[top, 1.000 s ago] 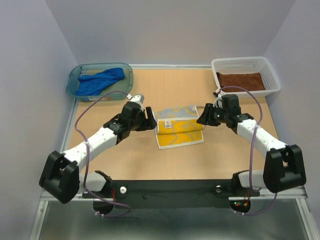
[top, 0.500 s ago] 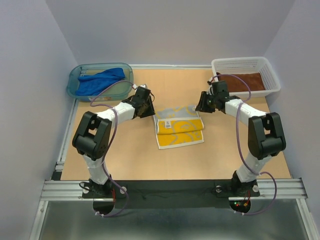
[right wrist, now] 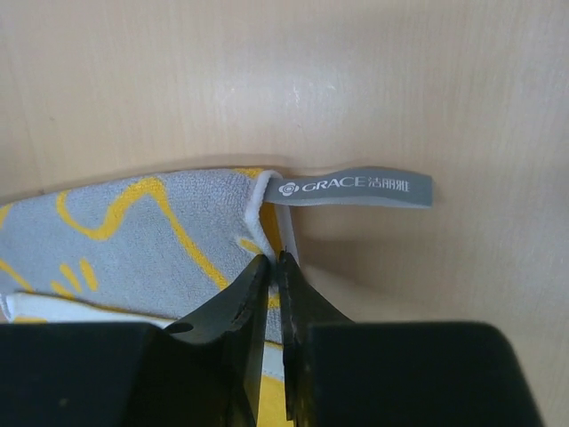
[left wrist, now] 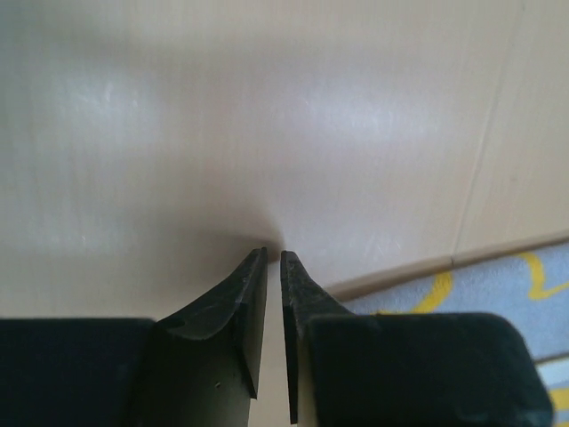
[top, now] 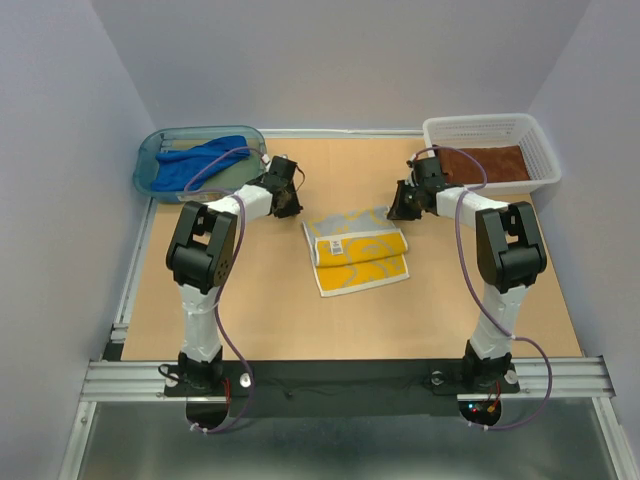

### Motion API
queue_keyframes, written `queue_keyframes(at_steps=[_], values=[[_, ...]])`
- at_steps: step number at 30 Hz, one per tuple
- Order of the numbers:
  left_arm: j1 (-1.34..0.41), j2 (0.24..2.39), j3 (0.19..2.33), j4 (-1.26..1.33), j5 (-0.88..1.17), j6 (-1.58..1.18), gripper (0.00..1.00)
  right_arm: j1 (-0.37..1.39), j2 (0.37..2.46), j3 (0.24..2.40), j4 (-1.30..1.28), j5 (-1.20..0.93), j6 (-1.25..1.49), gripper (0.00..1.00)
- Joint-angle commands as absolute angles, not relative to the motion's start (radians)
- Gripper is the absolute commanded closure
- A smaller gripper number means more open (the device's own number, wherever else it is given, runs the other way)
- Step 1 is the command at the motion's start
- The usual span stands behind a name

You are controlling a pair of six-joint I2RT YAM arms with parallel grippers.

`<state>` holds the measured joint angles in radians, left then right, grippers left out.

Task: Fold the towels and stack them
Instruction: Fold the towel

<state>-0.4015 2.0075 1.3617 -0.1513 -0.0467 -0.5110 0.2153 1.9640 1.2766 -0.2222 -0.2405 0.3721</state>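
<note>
The yellow patterned towel (top: pixel 355 255) lies folded on the table's middle, its grey-backed top edge toward the far side. My right gripper (top: pixel 403 210) is at the towel's far right corner. In the right wrist view this gripper (right wrist: pixel 274 258) is shut on that corner of the towel (right wrist: pixel 133 231), next to its grey label (right wrist: pixel 356 189). My left gripper (top: pixel 290 205) is just off the far left corner. Its jaws (left wrist: pixel 274 253) stand a thin slit apart over bare wood, with the towel's edge (left wrist: pixel 498 285) to their right. The blue towel (top: pixel 200 163) and the rust-brown towel (top: pixel 485 163) lie apart.
The blue towel lies in a teal tub (top: pixel 150 150) at the far left corner. The rust-brown one lies in a white basket (top: pixel 540 150) at the far right. A metal rail (top: pixel 140 250) edges the table on the left.
Both arms have swung away from the towel's sides to its far corners. Both pairs of jaws have narrowed, the right one closing on the towel's corner.
</note>
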Motion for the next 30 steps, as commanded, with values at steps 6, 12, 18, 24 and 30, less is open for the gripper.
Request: queue_keyframes(at_steps=[6,12,18,24,30], values=[[-0.368,2.007,1.511,-0.192,-0.038,-0.414,0.65,0.209,1.872,1.25,-0.183,-0.222,0.334,0.62],[-0.37,1.807,1.287,-0.124,-0.005,-0.419,0.33,0.209,1.76,1.12,-0.186,-0.219,0.298,0.55],[-0.383,1.585,1.077,-0.086,0.04,-0.368,0.22,0.209,1.727,1.071,-0.184,-0.27,0.275,0.6],[-0.44,1.467,1.003,-0.069,0.087,-0.324,0.22,0.209,1.724,1.063,-0.186,-0.238,0.255,0.61],[-0.518,1.525,1.063,-0.071,0.095,-0.281,0.21,0.209,1.743,1.095,-0.186,-0.18,0.235,0.58]])
